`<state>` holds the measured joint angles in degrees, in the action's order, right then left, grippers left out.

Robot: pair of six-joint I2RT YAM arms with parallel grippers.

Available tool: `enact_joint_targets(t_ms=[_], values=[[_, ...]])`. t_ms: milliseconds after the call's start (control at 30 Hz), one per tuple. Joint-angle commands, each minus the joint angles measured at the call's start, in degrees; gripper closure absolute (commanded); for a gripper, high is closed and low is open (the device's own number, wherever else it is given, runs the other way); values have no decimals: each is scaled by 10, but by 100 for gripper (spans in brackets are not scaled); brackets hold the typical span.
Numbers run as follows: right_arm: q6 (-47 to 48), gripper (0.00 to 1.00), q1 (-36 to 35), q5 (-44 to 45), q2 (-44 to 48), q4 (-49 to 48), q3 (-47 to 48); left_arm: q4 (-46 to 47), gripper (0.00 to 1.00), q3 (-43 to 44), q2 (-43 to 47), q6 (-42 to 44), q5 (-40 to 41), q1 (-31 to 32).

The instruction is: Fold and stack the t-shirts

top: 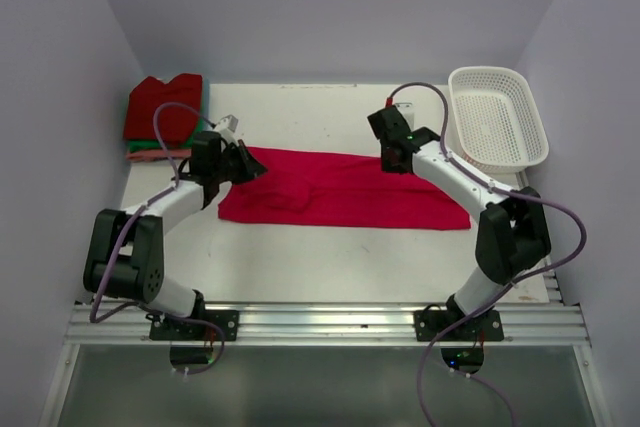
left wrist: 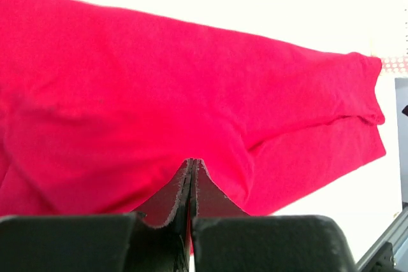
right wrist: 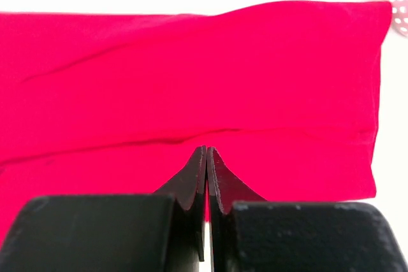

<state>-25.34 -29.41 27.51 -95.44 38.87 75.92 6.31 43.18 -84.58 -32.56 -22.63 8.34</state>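
Left hand [left wrist: 192,161]: its fingers are shut on nothing, above the crimson-pink t-shirt [left wrist: 159,93]; a thin sliver of red is showing between them in the wrist view.
Right hand [right wrist: 206,150]: its fingers are likewise shut and empty above the same shirt, with a red sliver sitting in the narrow slit between them.
Hand positions: seen from above, the left hand is hovering empty over the shirt's left end and the right hand is hovering empty over the far edge toward its right end.
Crimson-pink t-shirt: it is lying as a long, flattened band across the middle of the counter, stretching between the two hands, with a soft crease running along its length and its near right corner reaching out past the right hand.
Folded t-shirts [top: 163,112]: they are sitting stacked at the far left corner, near the left hand, a dark red one showing on top and green and salmon-pink edges peeking out beneath.
Basket [top: 500,117]: the white lattice basket is resting at the far right corner, beside the right arm.
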Motion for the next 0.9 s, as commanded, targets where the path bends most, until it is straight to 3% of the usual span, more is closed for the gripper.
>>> enact_joint_targets(t_ms=[0,200,533,867], values=[[-9,100,22,24,-14,-43,-16,35,100,27,-72,-22,-13,7],[0,100,43,-12,-69,-85,-22,53,100,9,-160,-55,0,14],[-7,100,48,-62,-121,-145,-49,78,100,-35,-162,-69,23,27],[-13,100,44,-141,-126,-161,-122,46,100,71,-242,-70,49,26]])
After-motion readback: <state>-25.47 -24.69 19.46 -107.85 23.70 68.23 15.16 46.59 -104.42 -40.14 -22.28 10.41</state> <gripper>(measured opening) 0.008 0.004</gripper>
